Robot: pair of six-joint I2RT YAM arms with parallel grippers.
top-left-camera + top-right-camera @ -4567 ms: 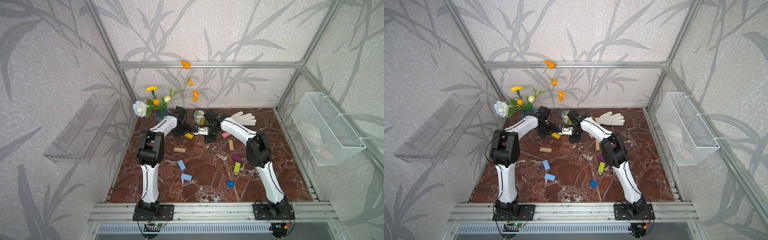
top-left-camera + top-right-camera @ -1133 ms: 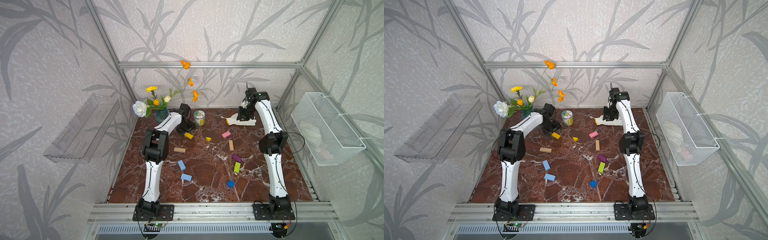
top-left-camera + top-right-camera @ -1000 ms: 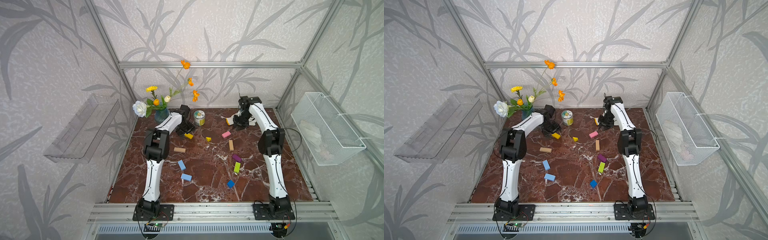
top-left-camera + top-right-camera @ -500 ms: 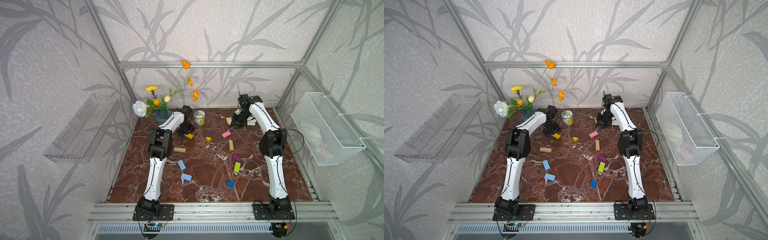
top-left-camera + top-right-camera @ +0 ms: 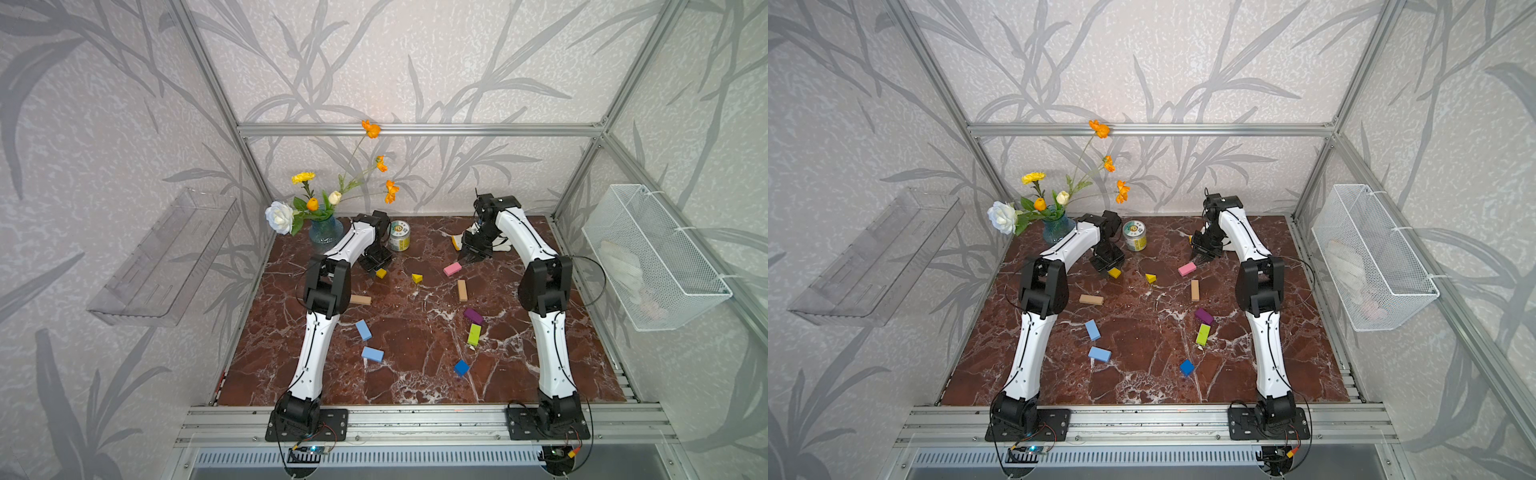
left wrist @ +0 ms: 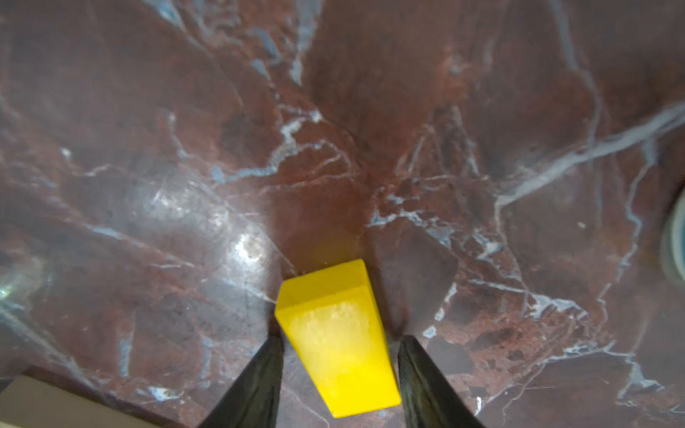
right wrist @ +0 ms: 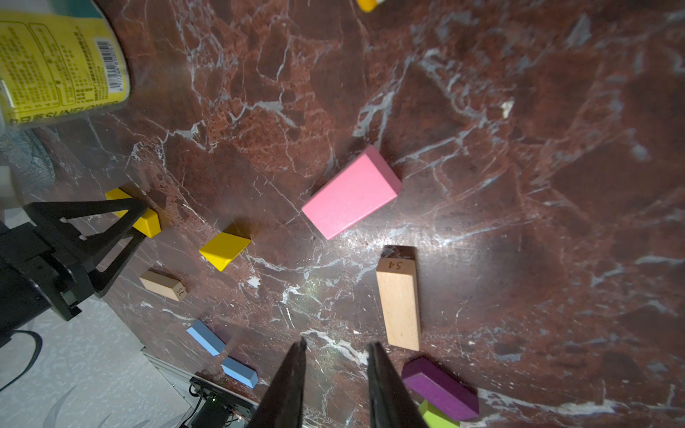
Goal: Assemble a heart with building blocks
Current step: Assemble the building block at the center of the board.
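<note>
On the marble table, near its far edge, the yellow block lay between the left gripper's parted fingers — not visibly clamped.

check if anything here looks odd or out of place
Nothing spilled or damaged. The building blocks, such as the pink block and purple block, lie scattered, no heart formed. A white glove lies behind the right arm.

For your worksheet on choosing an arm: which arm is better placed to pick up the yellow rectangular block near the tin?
Left. Its pincer already straddles the yellow block, one finger on each side. The right pincer hangs empty above the pink block, across the table.
</note>
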